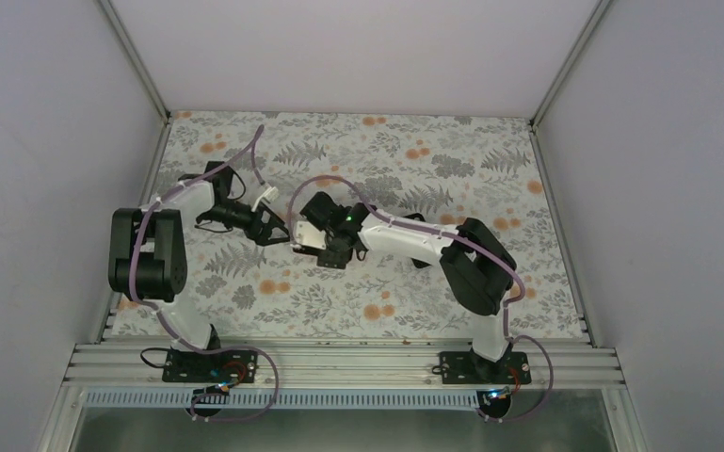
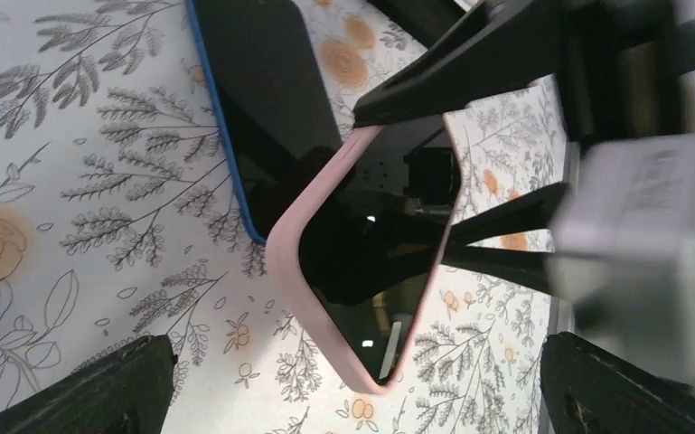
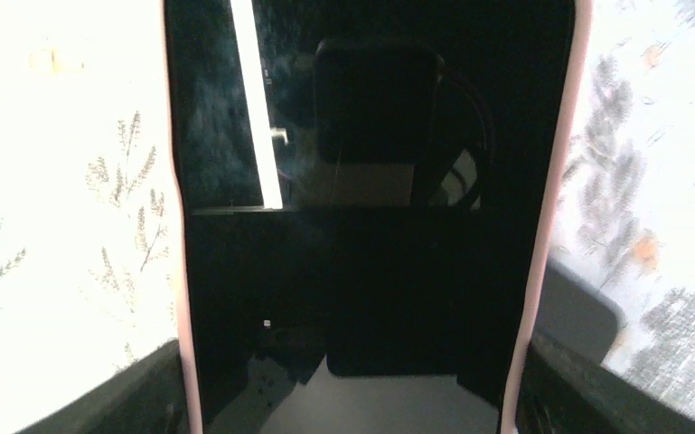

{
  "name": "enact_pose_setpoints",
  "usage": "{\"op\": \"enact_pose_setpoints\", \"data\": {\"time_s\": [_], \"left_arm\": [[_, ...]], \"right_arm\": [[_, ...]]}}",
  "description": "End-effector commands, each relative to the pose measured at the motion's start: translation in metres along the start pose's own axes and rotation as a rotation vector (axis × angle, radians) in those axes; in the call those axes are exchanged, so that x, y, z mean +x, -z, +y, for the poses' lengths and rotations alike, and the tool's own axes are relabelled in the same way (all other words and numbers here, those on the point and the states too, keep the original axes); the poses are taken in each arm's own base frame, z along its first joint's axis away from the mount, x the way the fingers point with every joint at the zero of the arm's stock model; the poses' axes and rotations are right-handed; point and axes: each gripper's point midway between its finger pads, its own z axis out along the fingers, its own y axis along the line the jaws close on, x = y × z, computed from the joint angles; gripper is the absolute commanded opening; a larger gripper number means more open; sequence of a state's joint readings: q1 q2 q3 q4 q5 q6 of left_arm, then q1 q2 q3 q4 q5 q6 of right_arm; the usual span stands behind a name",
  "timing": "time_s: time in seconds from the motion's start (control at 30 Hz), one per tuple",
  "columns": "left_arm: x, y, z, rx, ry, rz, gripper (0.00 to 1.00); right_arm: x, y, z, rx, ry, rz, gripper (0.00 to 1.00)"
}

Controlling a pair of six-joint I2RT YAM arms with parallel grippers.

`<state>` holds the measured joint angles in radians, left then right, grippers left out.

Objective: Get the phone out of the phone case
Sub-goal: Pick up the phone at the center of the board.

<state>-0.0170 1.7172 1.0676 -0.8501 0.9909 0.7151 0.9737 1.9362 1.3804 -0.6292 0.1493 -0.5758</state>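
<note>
The phone (image 3: 361, 271) sits in the pink phone case (image 2: 280, 262) at mid-bench. The right gripper (image 3: 348, 398) is clamped on the case's long edges. The left gripper (image 2: 352, 393) stands wide apart at its end. A blue-edged slab (image 2: 262, 81) lies on the bench (image 2: 99, 181) alongside. Print on the right arm's white block (image 2: 651, 199) is too blurred to read.

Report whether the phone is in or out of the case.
In. The pink case rim wraps a corner of the phone; the right wrist view shows it along both long edges.
</note>
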Motion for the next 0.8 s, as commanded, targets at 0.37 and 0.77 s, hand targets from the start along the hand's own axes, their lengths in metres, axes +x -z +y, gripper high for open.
{"op": "enact_pose_setpoints", "data": {"time_s": [0.37,0.77], "left_arm": [[-0.014,-0.003,-0.004,0.143,0.009,-0.050,0.90],[-0.006,-0.008,-0.010,0.220,0.014,-0.061,0.29]], "right_arm": [[-0.074,0.004,-0.054,0.110,-0.029,-0.143,0.56],[-0.080,0.014,-0.057,0.111,-0.046,-0.173,0.56]]}}
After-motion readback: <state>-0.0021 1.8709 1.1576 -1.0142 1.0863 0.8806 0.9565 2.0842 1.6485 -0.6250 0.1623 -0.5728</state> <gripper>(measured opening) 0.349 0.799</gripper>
